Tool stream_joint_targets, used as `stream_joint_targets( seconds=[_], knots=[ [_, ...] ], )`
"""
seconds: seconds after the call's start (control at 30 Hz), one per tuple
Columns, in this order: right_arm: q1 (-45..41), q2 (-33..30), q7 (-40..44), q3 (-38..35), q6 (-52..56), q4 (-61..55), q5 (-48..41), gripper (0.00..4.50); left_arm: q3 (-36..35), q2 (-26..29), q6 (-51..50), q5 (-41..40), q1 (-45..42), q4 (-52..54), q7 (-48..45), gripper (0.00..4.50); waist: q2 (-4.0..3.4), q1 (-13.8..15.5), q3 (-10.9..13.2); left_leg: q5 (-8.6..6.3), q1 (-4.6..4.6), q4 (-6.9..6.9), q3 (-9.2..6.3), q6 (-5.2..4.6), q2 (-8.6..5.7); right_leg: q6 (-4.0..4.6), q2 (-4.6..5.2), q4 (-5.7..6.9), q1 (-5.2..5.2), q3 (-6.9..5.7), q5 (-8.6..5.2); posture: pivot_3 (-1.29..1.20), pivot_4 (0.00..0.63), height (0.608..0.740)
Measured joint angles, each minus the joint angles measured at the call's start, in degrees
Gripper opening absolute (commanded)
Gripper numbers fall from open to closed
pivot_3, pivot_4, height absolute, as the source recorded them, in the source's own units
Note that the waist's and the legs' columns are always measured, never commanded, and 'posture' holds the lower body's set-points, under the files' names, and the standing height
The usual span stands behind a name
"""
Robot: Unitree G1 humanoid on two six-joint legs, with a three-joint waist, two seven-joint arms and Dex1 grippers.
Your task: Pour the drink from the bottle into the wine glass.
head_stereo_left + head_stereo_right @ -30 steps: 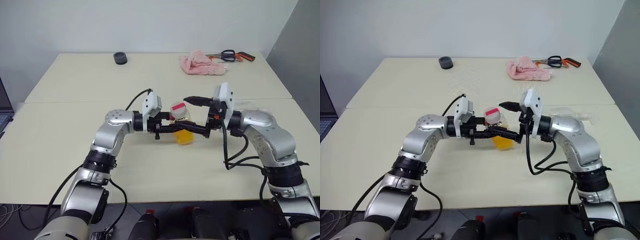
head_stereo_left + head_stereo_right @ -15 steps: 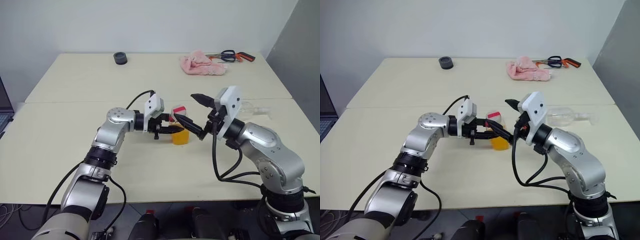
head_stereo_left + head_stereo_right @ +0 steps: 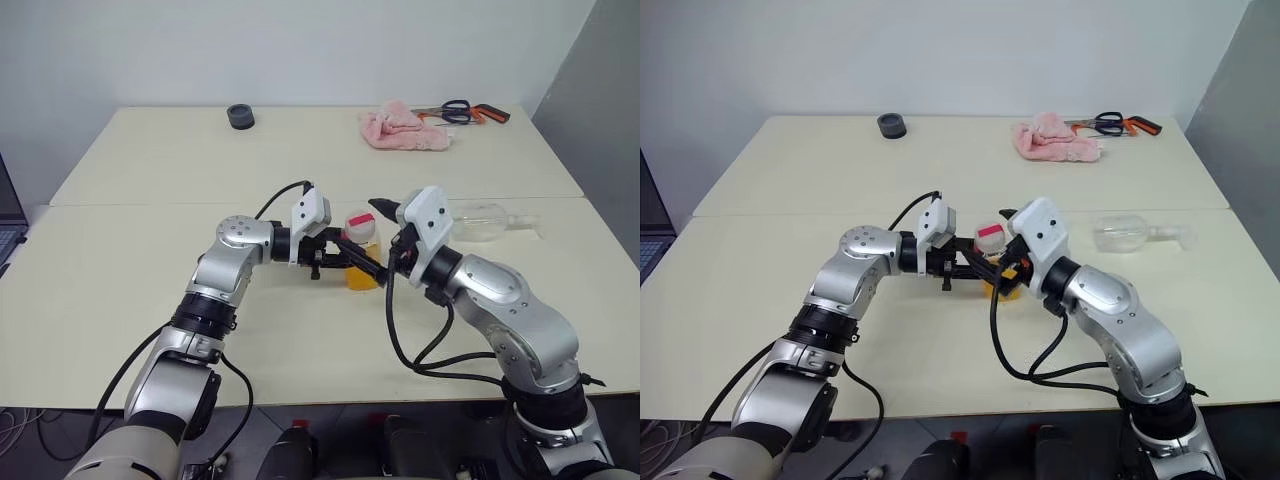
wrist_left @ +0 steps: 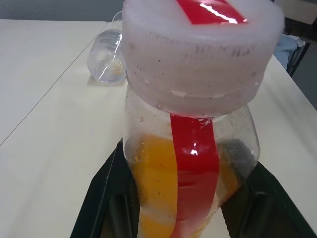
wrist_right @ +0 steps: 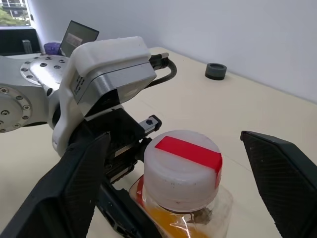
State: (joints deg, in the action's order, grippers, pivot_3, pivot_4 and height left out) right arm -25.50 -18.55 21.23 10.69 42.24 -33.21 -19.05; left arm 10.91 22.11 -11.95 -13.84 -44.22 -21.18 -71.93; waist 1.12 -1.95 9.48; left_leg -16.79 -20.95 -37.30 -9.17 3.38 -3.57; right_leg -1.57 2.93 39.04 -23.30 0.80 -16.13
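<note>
A small clear bottle (image 3: 361, 250) with a red stripe and a white-and-red cap (image 5: 182, 166) stands upright near the table's middle. The orange drink (image 4: 158, 191) fills its lower part. My left gripper (image 3: 349, 259) reaches in from the left and is shut on the bottle's body, with black fingers (image 4: 101, 198) on both sides. My right gripper (image 5: 173, 141) is open, its two fingers spread on either side of the cap without touching it. The wine glass (image 3: 487, 220) lies on its side on the table, to the right of the bottle.
A pink cloth (image 3: 403, 130) and scissors (image 3: 462, 110) lie at the far right of the table (image 3: 150, 290). A black round object (image 3: 240, 116) sits at the far left. A seam runs across between the two tabletops. A laptop edge (image 3: 6, 225) shows at the left.
My right arm has swung round and brought its open gripper in from the right, so it now straddles the cap. The left gripper and the bottle have stayed put.
</note>
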Motion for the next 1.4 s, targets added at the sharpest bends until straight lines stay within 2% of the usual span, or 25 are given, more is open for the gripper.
stream_joint_targets(
  seconds=[0.2,0.53,0.6,0.87,1.1,1.33,1.4],
  knots=[
    [0.0,0.4,0.1,0.4,-0.6,0.9,1.0,1.83,0.0,0.0,0.0,0.0,0.0,0.0,0.0,1.71,0.00,0.0,0.0,0.00,0.00,0.00,0.01,0.00,0.00,0.00,0.00,0.00,0.00,-0.01,0.00,0.00,0.150,0.740],
    [-0.5,-1.4,3.2,1.6,-4.1,2.6,2.4,1.82,0.0,0.3,-0.1,0.0,0.0,0.2,-0.2,1.70,0.00,0.0,0.0,0.00,0.01,0.00,0.02,0.00,0.00,0.00,-0.01,0.01,0.00,-0.02,0.00,0.00,0.150,0.740],
    [-1.3,-2.3,6.0,1.1,-6.0,4.6,1.9,1.82,0.0,0.5,-0.1,0.0,0.0,0.2,-0.3,1.70,0.00,0.0,0.0,0.00,0.01,-0.01,0.03,0.00,0.00,0.00,-0.02,0.01,0.00,-0.05,0.00,0.00,0.150,0.740],
    [-9.2,-7.0,27.3,-1.5,-15.5,21.7,-4.8,1.82,0.1,1.3,-1.3,0.0,0.0,1.2,-1.7,1.70,0.00,-0.3,0.0,-0.02,0.02,-0.07,0.06,-0.03,0.02,-0.01,-0.07,0.01,0.03,-0.13,0.01,0.00,0.150,0.740],
    [-10.7,-7.2,31.4,-1.8,-16.4,25.0,-6.3,1.82,0.1,1.6,-2.3,0.0,0.4,2.4,-2.4,1.69,0.00,-0.4,0.0,-0.02,0.00,-0.10,0.04,-0.03,0.01,-0.01,-0.03,0.01,0.02,-0.06,0.01,0.00,0.150,0.740],
    [-8.9,-7.3,28.9,-3.4,-15.1,23.5,-6.8,4.20,0.1,2.0,-2.5,-0.1,0.4,2.9,-2.4,1.69,0.00,-0.2,0.0,-0.03,-0.07,-0.23,-0.01,-0.03,0.01,-0.02,-0.02,0.02,0.02,-0.02,0.02,0.00,0.150,0.740],
    [-8.1,-7.6,28.2,-3.5,-14.7,22.0,-6.8,4.24,0.1,2.2,-2.5,-0.1,0.4,2.9,-2.4,1.69,0.00,-0.2,0.0,-0.03,-0.07,-0.23,0.00,-0.03,0.01,-0.02,-0.02,0.03,0.02,-0.02,0.02,0.00,0.150,0.740]
  ],
)
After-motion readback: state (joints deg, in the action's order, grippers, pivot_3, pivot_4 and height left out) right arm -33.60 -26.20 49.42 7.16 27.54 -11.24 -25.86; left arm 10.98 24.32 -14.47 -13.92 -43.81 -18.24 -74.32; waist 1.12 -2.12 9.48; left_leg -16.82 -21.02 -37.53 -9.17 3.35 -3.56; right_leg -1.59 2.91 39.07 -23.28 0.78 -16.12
